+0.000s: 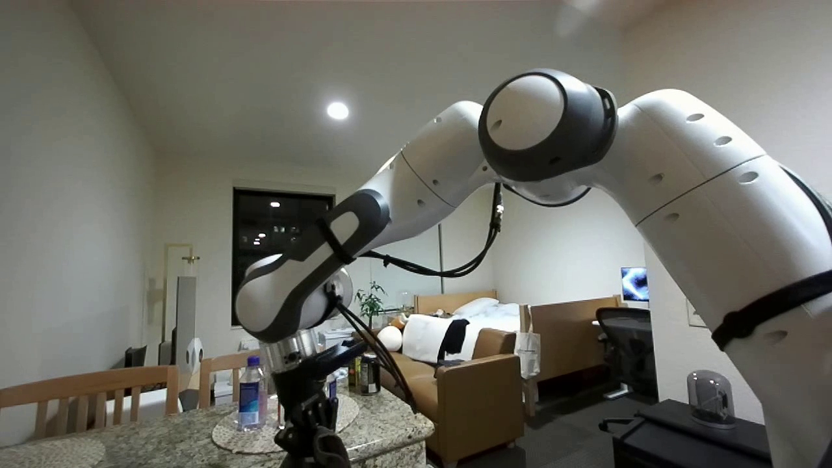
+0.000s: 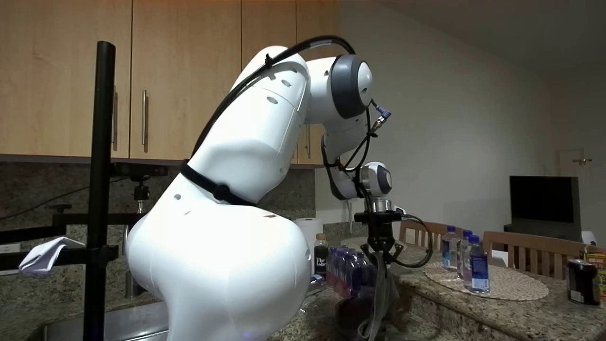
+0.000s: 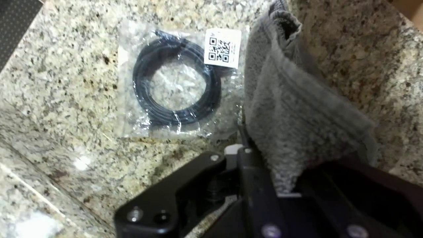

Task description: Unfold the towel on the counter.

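A grey towel (image 3: 297,109) hangs crumpled from my gripper (image 2: 381,258), its upper end gripped and folds trailing downward. In the wrist view one dark finger (image 3: 252,165) lies along the towel's left side, and the cloth hides the tip on the far side. The jaws are shut on the cloth. Below it is the speckled stone counter (image 3: 86,66). In an exterior view the hanging towel (image 2: 380,303) reaches down towards the lower counter; whether its bottom end touches is unclear.
A bagged black cable coil (image 3: 178,115) lies on the counter left of the towel. Packed drink bottles (image 2: 350,272) and a dark bottle (image 2: 321,255) stand beside the gripper. A raised counter (image 2: 511,315) bears water bottles (image 2: 479,267) on a round mat and a can (image 2: 582,282).
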Tool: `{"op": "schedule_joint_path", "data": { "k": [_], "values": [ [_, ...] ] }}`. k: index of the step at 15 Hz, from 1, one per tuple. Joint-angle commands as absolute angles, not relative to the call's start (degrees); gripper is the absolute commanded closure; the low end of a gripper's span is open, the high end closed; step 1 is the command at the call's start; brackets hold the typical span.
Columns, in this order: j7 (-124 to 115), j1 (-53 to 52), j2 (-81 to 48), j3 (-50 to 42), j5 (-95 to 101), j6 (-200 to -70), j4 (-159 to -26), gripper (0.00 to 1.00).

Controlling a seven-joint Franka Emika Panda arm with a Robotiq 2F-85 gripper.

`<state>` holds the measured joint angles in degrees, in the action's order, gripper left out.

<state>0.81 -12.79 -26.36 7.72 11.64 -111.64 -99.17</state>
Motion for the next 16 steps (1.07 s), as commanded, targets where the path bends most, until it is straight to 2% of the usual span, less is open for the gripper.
{"op": "schedule_joint_path", "data": {
  "k": [1,16],
  "values": [
    [0.81,-11.22,-29.41,6.6,9.41,-105.77,-95.37,0.9],
    [-10.88,-6.74,-32.1,-0.19,6.2,-95.75,-89.37,0.9]
  ]
}}
